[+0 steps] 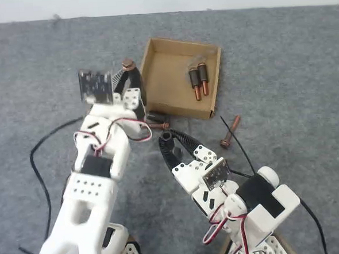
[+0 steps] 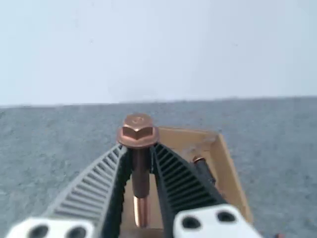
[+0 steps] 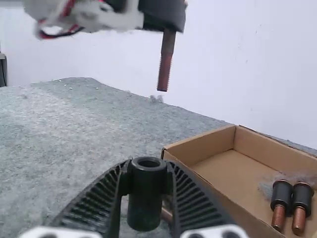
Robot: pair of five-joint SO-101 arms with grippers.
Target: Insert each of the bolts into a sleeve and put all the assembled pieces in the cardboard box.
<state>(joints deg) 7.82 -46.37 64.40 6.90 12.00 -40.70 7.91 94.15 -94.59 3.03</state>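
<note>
Roughly halfway, by my reading: on the grey carpeted table the cardboard box holds two assembled pieces, lying side by side toward its right wall, and a crumpled piece of clear plastic by them. The left gripper hangs just beside the box's left wall. Its ribbed fingers pinch a copper bolt by the shank, head up and threaded end pointing down. The right gripper sits in front of the box, its fingers clamped on a black sleeve held upright with the bore open upward. Bolt and sleeve are apart, so that pair is not yet joined. Left to do, judging from the table: a loose bolt lies on the carpet off the box's front right corner. A second bolt lies near the box's front wall with what looks like a dark sleeve just beside it, though I cannot tell whether those two are mated.
</note>
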